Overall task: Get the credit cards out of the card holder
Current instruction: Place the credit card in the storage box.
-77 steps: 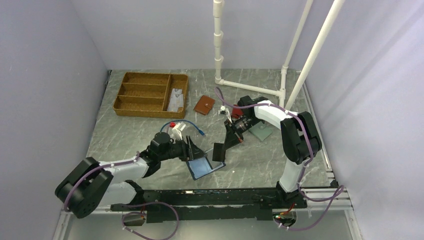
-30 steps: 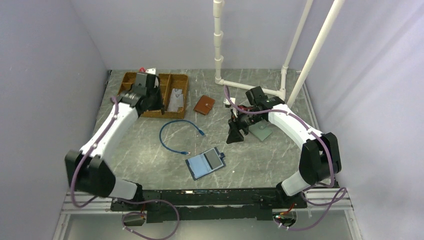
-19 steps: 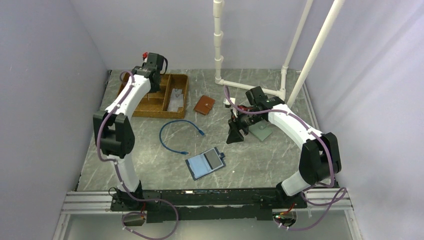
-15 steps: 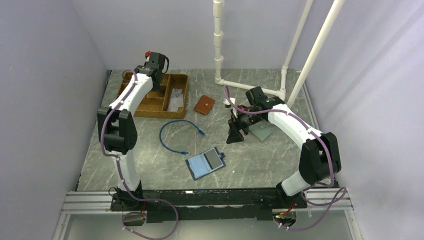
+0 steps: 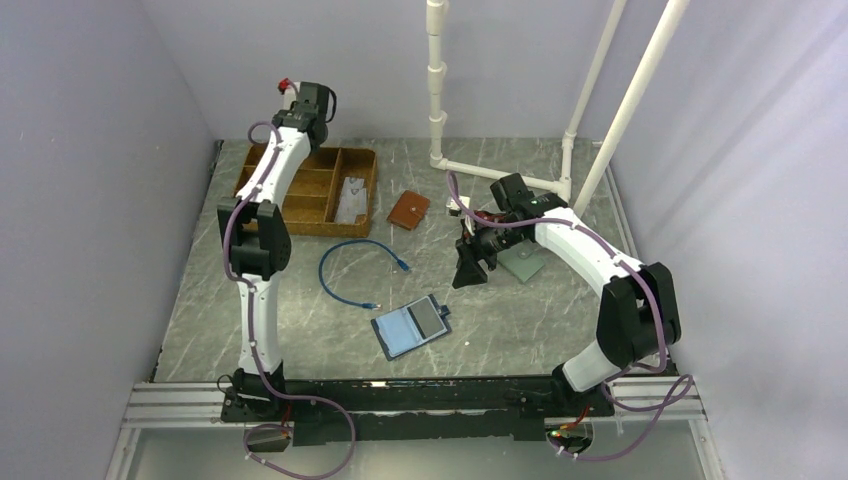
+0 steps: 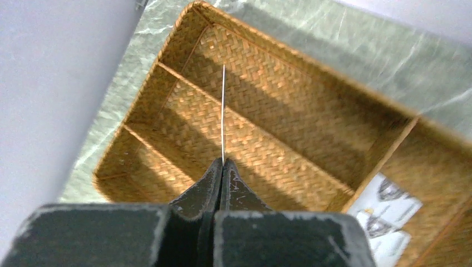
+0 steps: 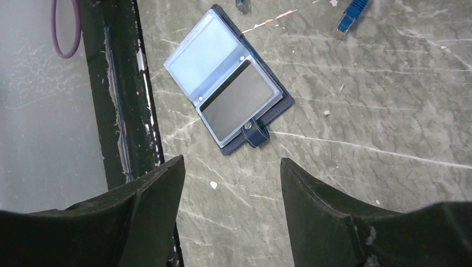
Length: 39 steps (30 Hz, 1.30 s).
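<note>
Left gripper point(image 6: 222, 166), raised over the grey marbled worktop's point(image 5: 520, 320) far-left corner, pinches a thin pale card point(image 6: 223, 111); right gripper point(image 7: 231, 161) hangs, jaws spread.

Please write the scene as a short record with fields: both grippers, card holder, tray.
left gripper: shut on a thin card, seen edge-on, over the tray
right gripper: open, holding nothing, above the table
card holder: open flat on the table, one dark card inside
tray: at least one pale card in one end compartment

Open tabletop point(image 5: 520, 320) rings the card holder point(image 5: 411, 329) (blue cable point(image 5: 402, 265) lies near, apart).
</note>
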Each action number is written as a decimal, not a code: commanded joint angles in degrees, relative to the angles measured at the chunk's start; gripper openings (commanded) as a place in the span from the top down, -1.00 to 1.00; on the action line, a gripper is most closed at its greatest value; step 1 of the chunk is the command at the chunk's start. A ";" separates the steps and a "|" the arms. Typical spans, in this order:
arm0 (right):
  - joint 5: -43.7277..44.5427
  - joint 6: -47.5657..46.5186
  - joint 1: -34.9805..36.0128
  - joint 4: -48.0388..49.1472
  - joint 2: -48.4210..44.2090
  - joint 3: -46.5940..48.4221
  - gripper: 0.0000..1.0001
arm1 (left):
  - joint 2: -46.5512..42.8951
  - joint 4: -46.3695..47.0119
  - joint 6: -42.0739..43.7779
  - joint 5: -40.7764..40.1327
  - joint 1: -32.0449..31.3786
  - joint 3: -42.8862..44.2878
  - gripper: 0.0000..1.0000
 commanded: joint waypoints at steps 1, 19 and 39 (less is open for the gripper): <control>-1.25 -1.05 -0.02 -0.05 0.56 -0.07 -0.32 | 1.89 -8.04 -19.58 1.73 2.27 7.56 1.00; -0.92 -1.16 1.38 -0.03 1.52 -0.25 -0.32 | 0.40 -0.77 -54.13 29.95 9.95 2.76 1.00; -0.85 -1.17 1.91 0.03 1.53 -0.33 -0.32 | 7.01 -1.26 -67.74 38.28 13.29 4.40 1.00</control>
